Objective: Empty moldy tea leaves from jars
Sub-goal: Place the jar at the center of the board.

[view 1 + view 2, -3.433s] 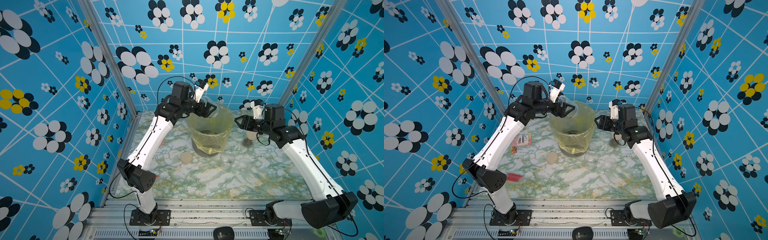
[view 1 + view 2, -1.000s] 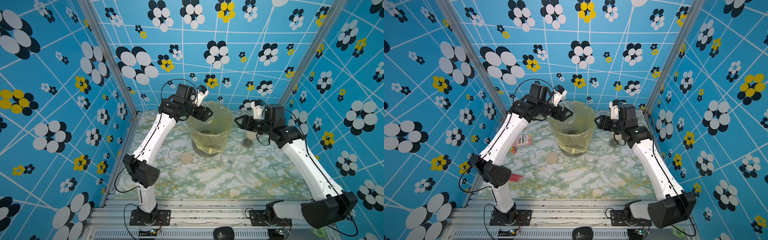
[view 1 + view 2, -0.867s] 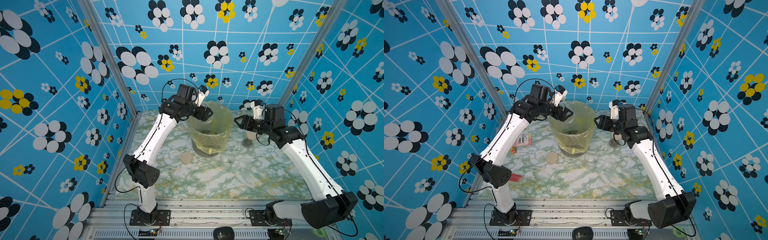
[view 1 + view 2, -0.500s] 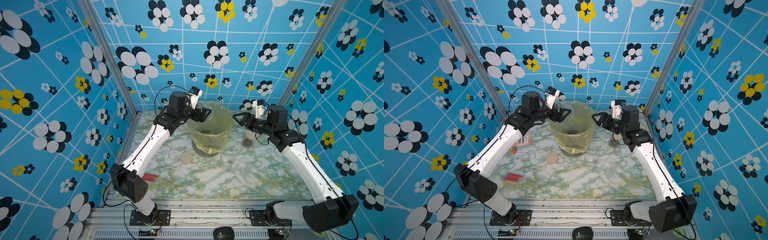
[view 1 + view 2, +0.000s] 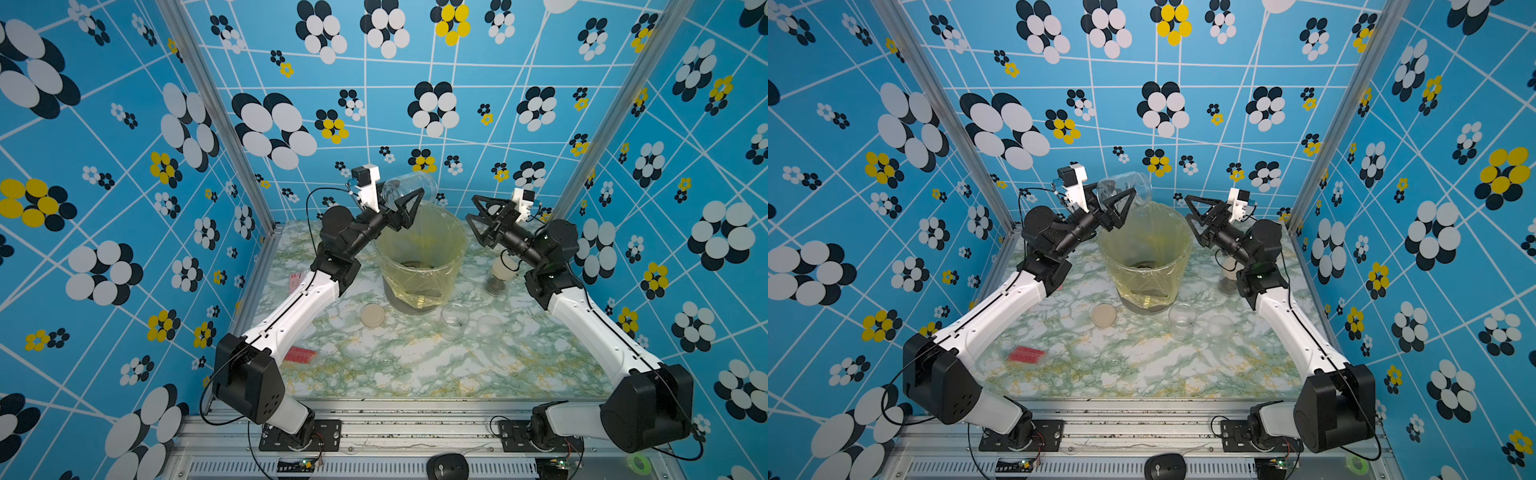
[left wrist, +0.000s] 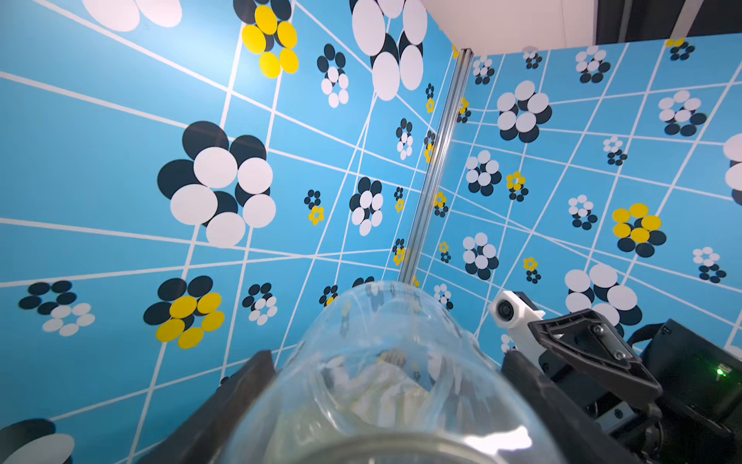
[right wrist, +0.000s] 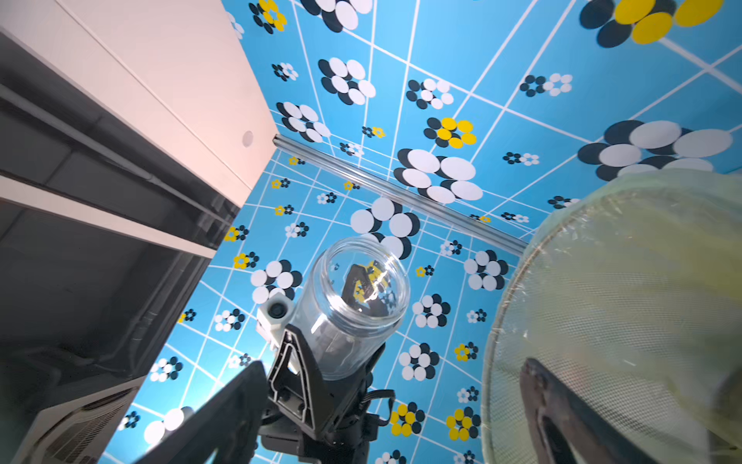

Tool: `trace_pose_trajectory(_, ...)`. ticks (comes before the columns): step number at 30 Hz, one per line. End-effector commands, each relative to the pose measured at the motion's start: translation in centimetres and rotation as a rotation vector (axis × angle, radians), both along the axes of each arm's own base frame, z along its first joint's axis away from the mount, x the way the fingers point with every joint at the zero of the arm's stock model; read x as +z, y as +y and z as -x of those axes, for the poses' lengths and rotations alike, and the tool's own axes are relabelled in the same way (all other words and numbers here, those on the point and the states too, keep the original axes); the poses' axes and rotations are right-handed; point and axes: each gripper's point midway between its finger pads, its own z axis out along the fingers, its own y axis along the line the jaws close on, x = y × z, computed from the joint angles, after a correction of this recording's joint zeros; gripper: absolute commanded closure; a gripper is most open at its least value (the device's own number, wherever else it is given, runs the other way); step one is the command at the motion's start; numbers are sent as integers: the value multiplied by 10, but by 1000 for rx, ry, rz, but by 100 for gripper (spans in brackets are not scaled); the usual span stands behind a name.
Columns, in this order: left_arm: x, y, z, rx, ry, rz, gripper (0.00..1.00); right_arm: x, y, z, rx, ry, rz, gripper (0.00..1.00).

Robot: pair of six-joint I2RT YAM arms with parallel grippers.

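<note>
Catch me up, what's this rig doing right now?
The left hand grips a clear jar, held on its side above the bin lined with a yellow bag. The jar looks empty, and dark tea leaves lie at the bin's bottom. The right hand is open beside the bin, holding nothing. On the table are an open empty jar, a translucent lid, a loose beige lid and a lidded jar not yet emptied.

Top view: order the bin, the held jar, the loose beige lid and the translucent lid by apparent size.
1. bin
2. held jar, raised nearer the camera
3. beige lid and translucent lid: alike, no ranking
</note>
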Motion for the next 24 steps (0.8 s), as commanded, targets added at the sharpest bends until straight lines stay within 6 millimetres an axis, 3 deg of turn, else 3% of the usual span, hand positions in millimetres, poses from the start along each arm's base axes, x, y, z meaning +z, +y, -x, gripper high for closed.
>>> trace_pose_trajectory(1, 55, 13, 33, -28, -199, 209, 84, 44, 5, 22, 46, -130, -92, 1)
trace_pose_trajectory(5, 57, 8, 37, -56, -224, 258, 83, 45, 18, 23, 37, -130, -27, 1)
trace_pose_trajectory(13, 52, -6, 38, -81, -229, 268, 84, 70, 35, 28, 59, -191, -30, 1)
trace_pose_trajectory(24, 53, -21, 46, -105, -270, 234, 84, 67, 54, 17, 76, -167, 0, 1)
